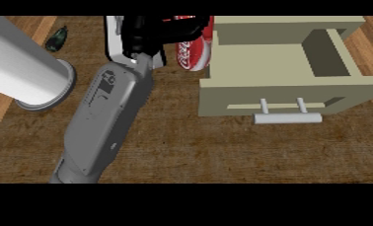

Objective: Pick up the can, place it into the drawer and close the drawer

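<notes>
Can (pixel 194 52) in transit to drawer; carry step in hand, judged roughly halfway.

Wooden counter (pixel 218 151) underneath everything. Beige drawer (pixel 218 96) at right, pulled open, cavity facing up, bar handle (pixel 287 118) on the near front. Pale grey cylinder (pixel 29 67) at left edge, identity unclear. Grey forearm (pixel 105 116) running up from lower edge to left hand (pixel 153 30). Fingers curled round can, partly hiding it. Right hand absent from view.

Can red with white lettering, just left of drawer's left wall, overlapping its edge in view; height above counter impossible to tell. Long axis running near-to-far in the view, slightly tilted; far end probably the top, hidden partly by fingers. Small dark green item (pixel 56 38) on counter far left, well apart.

To do well: shift right until fully over the cavity, clear the left wall before lowering, keep long axis in line with drawer's depth, release low. Then push front by the handle.
</notes>
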Tool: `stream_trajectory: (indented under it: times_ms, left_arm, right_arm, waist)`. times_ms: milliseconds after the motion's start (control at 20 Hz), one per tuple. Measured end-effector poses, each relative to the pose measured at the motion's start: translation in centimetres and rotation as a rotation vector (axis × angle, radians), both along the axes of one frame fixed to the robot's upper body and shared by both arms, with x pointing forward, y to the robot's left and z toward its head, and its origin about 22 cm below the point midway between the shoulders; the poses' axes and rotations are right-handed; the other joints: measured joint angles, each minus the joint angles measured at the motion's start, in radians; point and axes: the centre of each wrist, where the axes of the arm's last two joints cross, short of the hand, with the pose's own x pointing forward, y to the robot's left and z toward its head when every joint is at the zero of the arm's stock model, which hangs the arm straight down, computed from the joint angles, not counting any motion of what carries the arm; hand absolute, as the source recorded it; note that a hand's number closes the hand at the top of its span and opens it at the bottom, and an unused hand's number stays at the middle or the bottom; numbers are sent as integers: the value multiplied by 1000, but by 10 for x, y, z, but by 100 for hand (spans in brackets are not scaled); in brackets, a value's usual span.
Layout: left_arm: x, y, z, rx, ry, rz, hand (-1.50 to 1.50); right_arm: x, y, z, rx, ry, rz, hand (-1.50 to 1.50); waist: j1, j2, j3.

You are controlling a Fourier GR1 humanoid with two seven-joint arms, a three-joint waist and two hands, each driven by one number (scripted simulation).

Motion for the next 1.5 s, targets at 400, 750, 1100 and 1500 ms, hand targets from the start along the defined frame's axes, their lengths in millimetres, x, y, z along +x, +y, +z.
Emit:
stream_trajectory:
  times_ms: [400, 750, 1100, 1500]
  left_arm:
    - [15, -37, 21, 18, -9, -3, 150]
    - [28, -64, 36, 42, -6, -9, 150]
    - [33, -84, 40, 60, 13, -8, 150]
    - [35, -100, 36, 93, 37, 10, 150]
  right_arm:
    - [10, -5, 0, 0, -7, 4, -150]
    - [14, 1, 6, -4, -10, 19, -150]
    - [13, 3, 5, -2, -21, 26, -150]
    - [20, 3, 7, -7, -24, 43, -150]
  waist:
    - [-6, 2, 0]
    - [-17, 4, 0]
    - [-35, 7, 1]
    - [-47, 11, 1]
